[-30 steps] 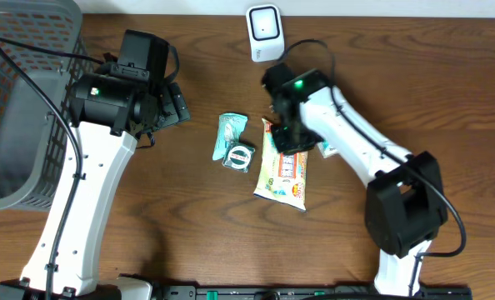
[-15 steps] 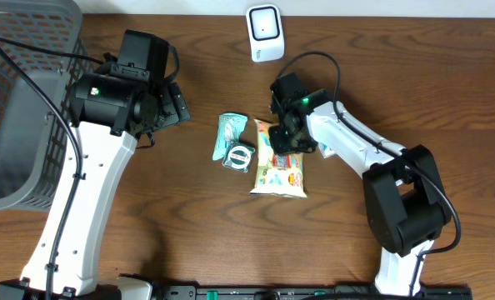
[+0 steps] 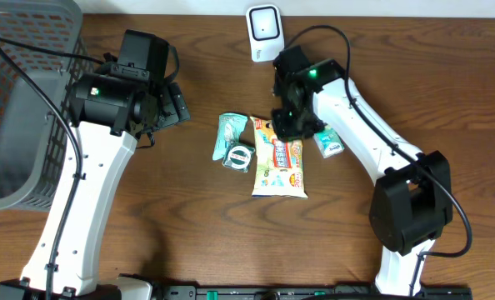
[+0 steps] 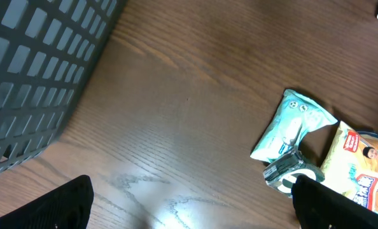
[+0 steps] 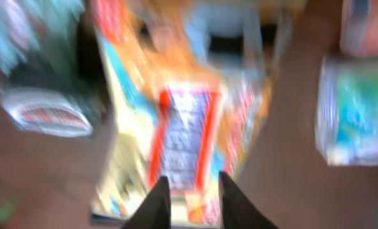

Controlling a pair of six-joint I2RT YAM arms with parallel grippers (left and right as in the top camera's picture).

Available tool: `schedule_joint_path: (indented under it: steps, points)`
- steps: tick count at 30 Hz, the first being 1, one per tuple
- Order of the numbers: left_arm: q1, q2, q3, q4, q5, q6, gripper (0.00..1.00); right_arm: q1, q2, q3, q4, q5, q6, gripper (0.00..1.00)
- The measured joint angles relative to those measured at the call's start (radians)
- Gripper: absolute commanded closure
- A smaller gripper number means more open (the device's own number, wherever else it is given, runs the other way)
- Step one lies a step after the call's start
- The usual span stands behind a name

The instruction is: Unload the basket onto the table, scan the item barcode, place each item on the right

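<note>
The item, a yellow and orange snack bag, lies flat on the wooden table, printed side up. My right gripper is above the bag, its jaws nearly together, not gripping it. The right wrist view is blurred: the snack bag fills the middle, and it lies below the two dark fingers of the right gripper. A white barcode scanner stands at the table's back edge, just behind that arm. My left gripper hovers open over bare wood near the basket, left gripper holding nothing.
A teal packet and a tape roll lie just left of the bag. A green and white packet lies to its right. A grey plastic basket fills the far left corner.
The right gripper has swung back toward the scanner, and the snack bag has turned from tilted to nearly straight with it. The left arm has not moved.
</note>
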Motion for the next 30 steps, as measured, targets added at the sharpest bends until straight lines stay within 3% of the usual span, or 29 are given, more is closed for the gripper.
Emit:
schedule_joint_path:
  steps: [5, 14, 21, 30]
  points:
    - [0.000, 0.000, 0.000, 0.000, 0.000, 0.000, 0.02, 0.028, 0.000, -0.051, -0.074, 0.001, -0.011, 0.79]
    - [0.000, 0.000, 0.000, 0.000, 0.000, 0.000, 0.02, 0.172, 0.000, -0.236, 0.118, -0.002, 0.008, 0.78]
    - [0.000, 0.000, 0.000, -0.001, 0.000, 0.000, 0.02, 0.203, 0.000, -0.227, 0.104, 0.003, 0.022, 0.78]
    - [0.000, 0.000, 0.000, -0.001, 0.000, 0.000, 0.02, 0.080, 0.002, -0.004, -0.071, 0.138, 0.032, 0.55]
